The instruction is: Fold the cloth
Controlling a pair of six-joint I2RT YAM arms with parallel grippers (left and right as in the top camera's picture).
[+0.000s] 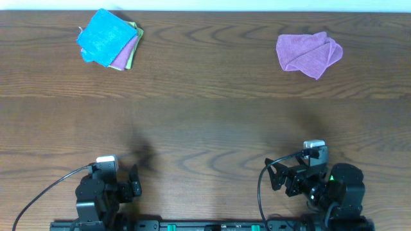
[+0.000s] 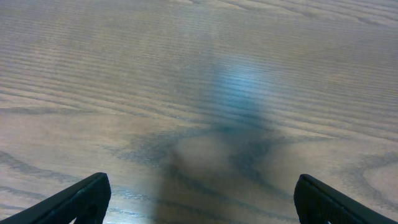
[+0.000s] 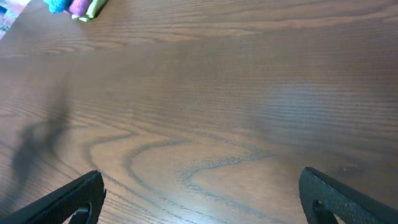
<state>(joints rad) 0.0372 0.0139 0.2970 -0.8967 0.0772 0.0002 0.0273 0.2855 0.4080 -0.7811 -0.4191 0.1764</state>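
The sky-blue cloth (image 1: 103,35) lies folded at the table's far left, on top of a purple cloth (image 1: 125,54) and a lime-green cloth (image 1: 133,45). A corner of it shows at the top left of the right wrist view (image 3: 57,5). My left gripper (image 1: 133,181) is open and empty near the front edge, far from the cloth; in its wrist view (image 2: 202,199) only bare wood lies between the fingers. My right gripper (image 1: 279,176) is open and empty at the front right, with bare wood between its fingers (image 3: 202,196).
A crumpled purple cloth (image 1: 308,52) lies at the far right. The wooden table (image 1: 205,122) fills all views. The purple (image 3: 79,6) and green (image 3: 93,9) edges of the stack show in the right wrist view.
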